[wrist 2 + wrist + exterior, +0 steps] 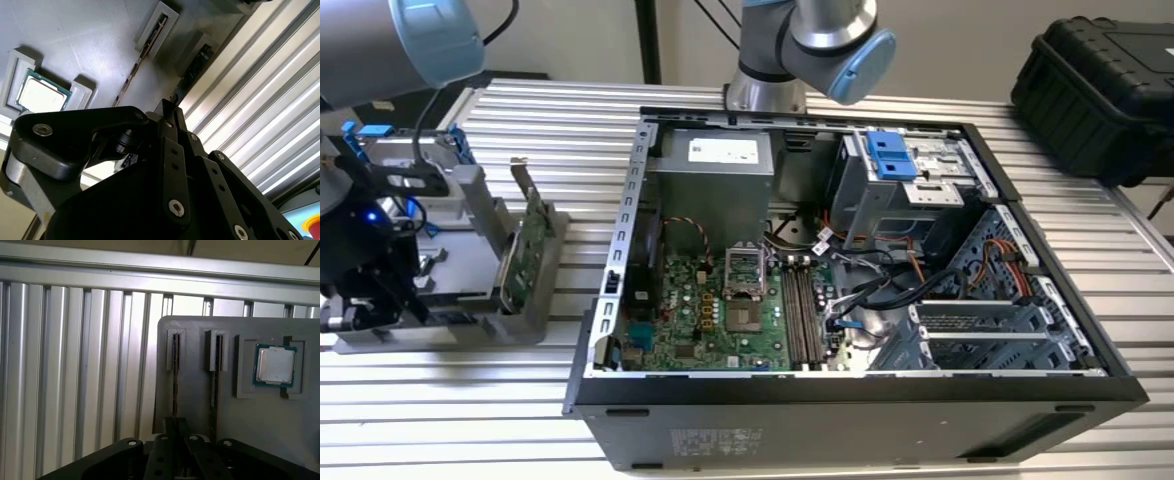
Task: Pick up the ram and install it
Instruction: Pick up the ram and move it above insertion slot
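Two slots (216, 347) in gray holder (260, 435). Gripper (176, 422) pinched narrow on the ram (175, 365), slot farther from processor (273, 365).

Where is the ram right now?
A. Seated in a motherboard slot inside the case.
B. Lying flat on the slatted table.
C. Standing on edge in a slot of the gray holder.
C: in the first wrist view the ram stands on edge in a slot of the gray holder.
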Robot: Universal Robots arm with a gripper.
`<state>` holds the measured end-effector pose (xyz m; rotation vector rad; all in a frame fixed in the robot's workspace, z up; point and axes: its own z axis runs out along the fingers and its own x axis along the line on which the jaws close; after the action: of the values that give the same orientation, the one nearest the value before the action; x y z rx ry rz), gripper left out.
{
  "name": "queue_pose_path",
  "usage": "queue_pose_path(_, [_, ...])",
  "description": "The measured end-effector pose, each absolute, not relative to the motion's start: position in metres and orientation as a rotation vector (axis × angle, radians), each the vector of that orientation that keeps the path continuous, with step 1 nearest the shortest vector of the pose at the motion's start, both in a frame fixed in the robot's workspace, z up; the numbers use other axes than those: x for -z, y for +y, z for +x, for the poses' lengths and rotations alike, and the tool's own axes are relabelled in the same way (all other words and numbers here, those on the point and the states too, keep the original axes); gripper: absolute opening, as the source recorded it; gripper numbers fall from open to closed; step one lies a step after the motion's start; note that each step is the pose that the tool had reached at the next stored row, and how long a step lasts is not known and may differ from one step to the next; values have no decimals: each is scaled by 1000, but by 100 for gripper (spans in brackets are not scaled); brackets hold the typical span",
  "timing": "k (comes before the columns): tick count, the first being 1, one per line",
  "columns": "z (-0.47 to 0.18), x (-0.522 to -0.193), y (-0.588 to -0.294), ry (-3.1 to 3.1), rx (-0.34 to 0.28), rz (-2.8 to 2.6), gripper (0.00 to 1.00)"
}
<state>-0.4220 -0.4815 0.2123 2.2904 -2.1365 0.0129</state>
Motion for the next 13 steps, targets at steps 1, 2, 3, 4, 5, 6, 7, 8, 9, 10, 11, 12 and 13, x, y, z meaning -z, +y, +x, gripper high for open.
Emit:
queue_pose_path(1, [-422, -213, -481, -2137, -13, 2290, 0])
queue_pose_path(2, [-422, -213, -481, -2137, -13, 2290, 0])
queue_pose_path(3, [-422, -213, -481, -2137, -13, 2291, 0])
queue_pose_path(4, [-422, -214, -481, -2137, -13, 2290, 0])
queue_pose_path(5, [-422, -214, -481, -2137, -13, 2290, 0])
queue_pose_path(6, [-422, -215, -481, -2137, -13, 2291, 0])
queue_pose_path(7, [-422, -215, -481, -2137, -13, 2291, 0])
queue_pose_path(8, [-422, -216, -481, -2137, -13, 2291, 0])
queue_pose_path(9, [-422, -216, -481, -2137, -13, 2290, 0])
queue_pose_path(10, [-422, -217, -481, -2137, -13, 2290, 0])
queue_pose_path(11, [-422, -217, -481, -2137, -13, 2290, 0])
queue_pose_path(12, [-422, -218, -481, -2137, -13, 2290, 0])
queue_pose_path(13, [-422, -219, -481, -2137, -13, 2290, 0])
